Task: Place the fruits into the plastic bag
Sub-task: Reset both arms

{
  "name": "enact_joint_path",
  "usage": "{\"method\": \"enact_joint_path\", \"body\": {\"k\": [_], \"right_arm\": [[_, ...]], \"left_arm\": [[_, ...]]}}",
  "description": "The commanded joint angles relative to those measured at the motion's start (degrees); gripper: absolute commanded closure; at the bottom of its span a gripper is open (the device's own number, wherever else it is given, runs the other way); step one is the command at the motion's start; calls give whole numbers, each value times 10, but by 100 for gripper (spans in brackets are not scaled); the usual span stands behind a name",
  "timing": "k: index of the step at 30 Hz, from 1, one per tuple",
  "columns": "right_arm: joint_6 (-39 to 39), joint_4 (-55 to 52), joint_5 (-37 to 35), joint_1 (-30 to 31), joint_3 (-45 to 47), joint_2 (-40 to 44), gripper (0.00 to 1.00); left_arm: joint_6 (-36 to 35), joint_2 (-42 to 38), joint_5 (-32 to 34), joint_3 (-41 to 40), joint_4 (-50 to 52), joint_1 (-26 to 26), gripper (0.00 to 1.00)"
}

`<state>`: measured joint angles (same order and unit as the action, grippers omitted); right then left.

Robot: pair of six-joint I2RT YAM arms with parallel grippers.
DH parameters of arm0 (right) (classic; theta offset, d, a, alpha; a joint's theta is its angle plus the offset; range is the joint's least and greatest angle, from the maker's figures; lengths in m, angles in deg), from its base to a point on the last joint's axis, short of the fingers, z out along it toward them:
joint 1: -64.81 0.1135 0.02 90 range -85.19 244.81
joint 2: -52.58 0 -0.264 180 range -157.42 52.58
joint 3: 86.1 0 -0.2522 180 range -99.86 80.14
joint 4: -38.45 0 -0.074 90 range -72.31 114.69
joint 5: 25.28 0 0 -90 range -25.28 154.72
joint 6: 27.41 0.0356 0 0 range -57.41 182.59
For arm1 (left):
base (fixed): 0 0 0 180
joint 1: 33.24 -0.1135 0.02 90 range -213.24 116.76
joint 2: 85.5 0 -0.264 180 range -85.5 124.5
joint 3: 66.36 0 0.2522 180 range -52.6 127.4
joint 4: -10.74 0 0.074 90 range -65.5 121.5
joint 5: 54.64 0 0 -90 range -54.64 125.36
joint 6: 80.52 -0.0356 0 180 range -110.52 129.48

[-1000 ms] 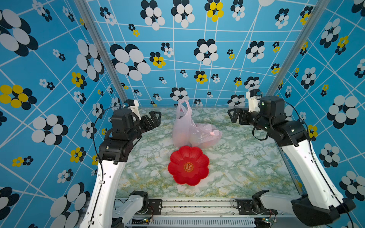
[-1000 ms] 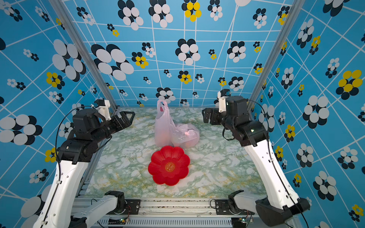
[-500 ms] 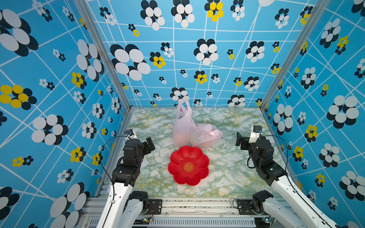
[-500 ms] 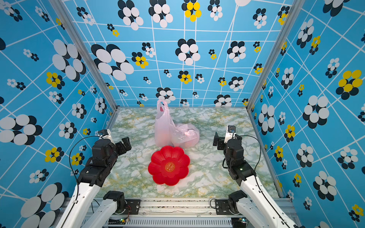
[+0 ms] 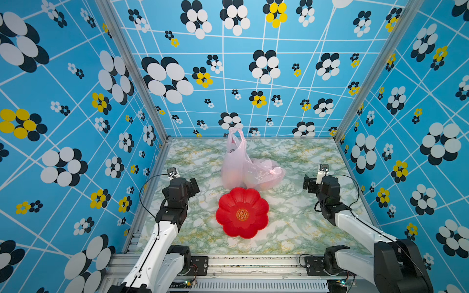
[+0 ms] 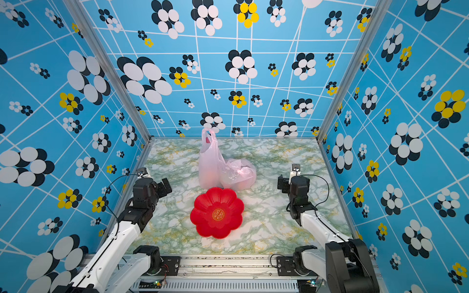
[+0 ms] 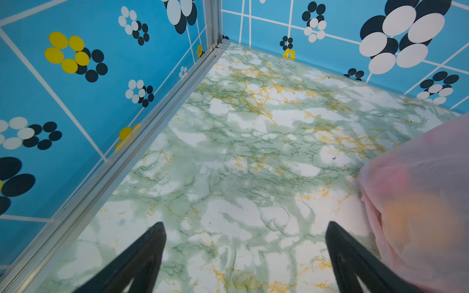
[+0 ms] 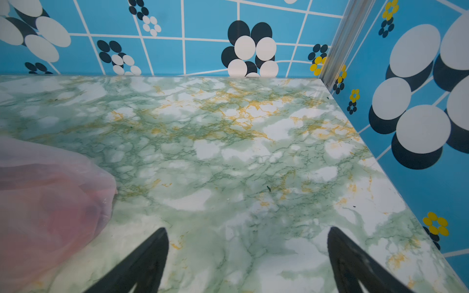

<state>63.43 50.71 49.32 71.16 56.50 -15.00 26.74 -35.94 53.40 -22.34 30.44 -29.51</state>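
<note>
We work on a green-and-white marbled worktop boxed in by blue walls printed with black, white and yellow flowers. The plastic bag sits at mid-worktop towards the back wall, one handle loop standing upright, just behind the bare red plate. The fruits show only as blurred orange and red shapes through its film. Our left hand and right hand hover low on either side of the bag, near it but not touching, fingers spread wide and holding nothing.
</note>
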Motion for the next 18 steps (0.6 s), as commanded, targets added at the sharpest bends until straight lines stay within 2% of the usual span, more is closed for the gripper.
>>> {"method": "enact_joint_path", "body": {"k": [1, 6, 11, 14, 18], "right_arm": [[2, 79, 22, -32, 19, -33, 1], [10, 161, 28, -42, 28, -96, 1], [5, 222, 92, -57, 17, -170, 1], [3, 285, 100, -59, 23, -216, 1], [7, 283, 90, -59, 26, -213, 1]], "left_arm": [[-8, 20, 5, -9, -37, -16, 1], [-16, 63, 0, -19, -106, -21, 1], [-33, 118, 11, -35, -192, -24, 1], [-63, 147, 6, -35, -228, -29, 1], [-69, 194, -20, -38, -289, -50, 1]]}}
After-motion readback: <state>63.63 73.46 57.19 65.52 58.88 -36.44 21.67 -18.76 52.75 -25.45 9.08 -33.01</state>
